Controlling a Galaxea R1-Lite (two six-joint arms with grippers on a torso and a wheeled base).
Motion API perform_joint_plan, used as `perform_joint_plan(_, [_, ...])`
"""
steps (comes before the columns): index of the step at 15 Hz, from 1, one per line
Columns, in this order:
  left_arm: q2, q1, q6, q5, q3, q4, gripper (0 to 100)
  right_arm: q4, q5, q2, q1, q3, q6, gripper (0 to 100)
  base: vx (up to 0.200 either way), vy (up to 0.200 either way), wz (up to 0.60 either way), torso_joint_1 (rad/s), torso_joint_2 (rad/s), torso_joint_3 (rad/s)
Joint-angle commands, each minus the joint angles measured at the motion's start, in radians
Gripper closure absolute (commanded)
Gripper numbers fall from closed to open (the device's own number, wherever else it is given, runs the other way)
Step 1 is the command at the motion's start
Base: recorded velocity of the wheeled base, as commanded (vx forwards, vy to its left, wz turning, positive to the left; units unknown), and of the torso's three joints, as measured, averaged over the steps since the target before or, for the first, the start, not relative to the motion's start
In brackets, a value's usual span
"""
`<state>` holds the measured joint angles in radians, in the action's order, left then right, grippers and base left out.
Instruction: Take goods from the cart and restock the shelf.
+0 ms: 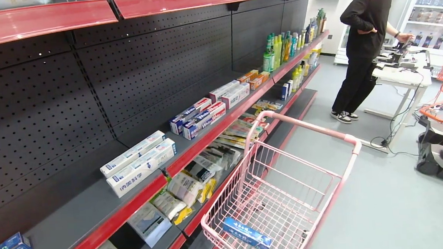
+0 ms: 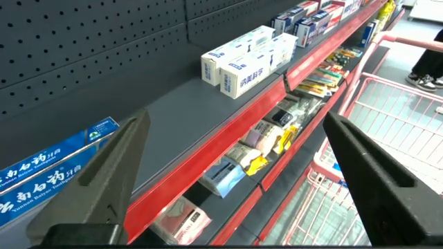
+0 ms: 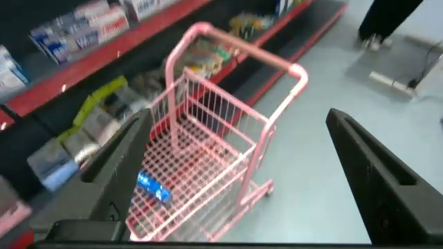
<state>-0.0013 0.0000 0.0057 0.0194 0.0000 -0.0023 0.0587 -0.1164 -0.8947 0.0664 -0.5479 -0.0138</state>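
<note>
My left tool [image 2: 235, 119] is open wide and holds nothing. It hangs by the shelf [image 1: 77, 214], close to 2 blue boxes [image 2: 48, 169] that lie at the near end of the gray board.

My right tool [image 3: 239, 114] is open wide too, and it holds nothing. It hangs above the pink cart [image 1: 302, 129]. The cart stands on the floor just beside the shelf. 1 blue box [image 1: 247, 234] lies flat on the bottom of the cart, at the near end.

On the lower board, next to the cart, soft packets [image 1: 183, 188] lie in a row.

Farther along the gray board, 2 long white boxes [image 1: 139, 164] lie side by side, touching. There is bare board between them and the 2 blue boxes.

After them come 2 blue, red and white boxes [image 1: 198, 116], also side by side. Then come 2 more pale boxes [image 1: 230, 93] and some orange boxes [image 1: 255, 78].

At the far end, green and yellow bottles [image 1: 278, 49] stand upright, packed close together.
</note>
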Motion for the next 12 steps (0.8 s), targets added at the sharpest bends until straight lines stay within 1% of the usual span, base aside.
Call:
perform_joint_plan(1, [0.001,0.0,0.0,0.001,0.0,-0.001,0,0.056,-0.267,-0.655,0.059,-0.165,-0.259,0,0.0,0.0,0.0,0.0,0.0,0.0])
perform_joint_plan(2, [0.001,0.002,0.0,0.001,0.0,-0.001,0,0.056,-0.324,-0.744,0.035,-0.181,-0.37,0,0.0,0.0,0.0,0.0,0.0,0.0])
perform_joint_plan(3, [0.001,0.0,0.0,0.001,0.0,-0.001,0,0.056,-0.347,-0.837,0.004,-0.219,-0.44,0,0.0,0.0,0.0,0.0,0.0,0.0])
perform_joint_plan(4, [0.001,0.0,0.0,0.001,0.0,-0.001,0,0.056,-0.368,-0.905,-0.02,-0.251,-0.469,0,0.0,0.0,0.0,0.0,0.0,0.0])
perform_joint_plan(5, [0.001,0.0,0.0,0.001,0.0,-0.001,0,0.056,-0.368,-0.971,-0.062,-0.284,-0.492,0,0.0,0.0,0.0,0.0,0.0,0.0])
perform_joint_plan(8, [0.001,0.0,0.0,0.001,0.0,-0.001,0,0.055,-0.336,-1.089,-0.128,-0.351,-0.528,0,0.0,0.0,0.0,0.0,0.0,0.0])
perform_joint_plan(12, [0.001,0.0,0.0,0.001,0.0,-0.001,0,0.056,-0.332,-1.172,-0.206,-0.348,-0.581,0,0.0,0.0,0.0,0.0,0.0,0.0])
